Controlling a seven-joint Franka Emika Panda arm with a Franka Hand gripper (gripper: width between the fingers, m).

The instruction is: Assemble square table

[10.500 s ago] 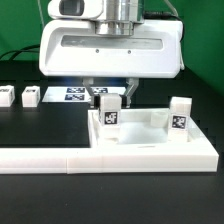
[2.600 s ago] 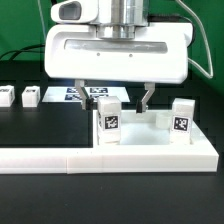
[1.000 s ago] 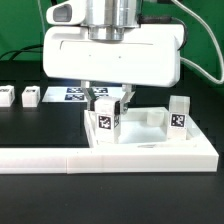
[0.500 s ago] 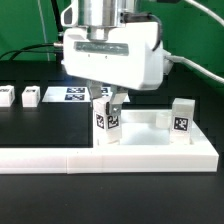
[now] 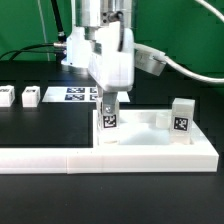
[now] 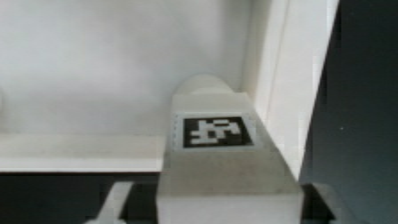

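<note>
Your end effector point(image 5: 109, 102) is clamped on a short white block leg point(image 5: 108, 124), upright right beneath it at a corner of the white plastic square tray-like tabletop point(image 5: 150, 152); a second white leg point(image 5: 180, 117) stands apart from it

This looks like a robotics lab: a white robot arm point(image 5: 105, 45) with a trailing cable point(image 5: 185, 62) stands over a black tabletop point(image 5: 40, 125) before a green backdrop point(image 5: 25, 25), and printed tags mark the leg point(image 5: 108, 120) and the marker board point(image 5: 75, 94).
</note>
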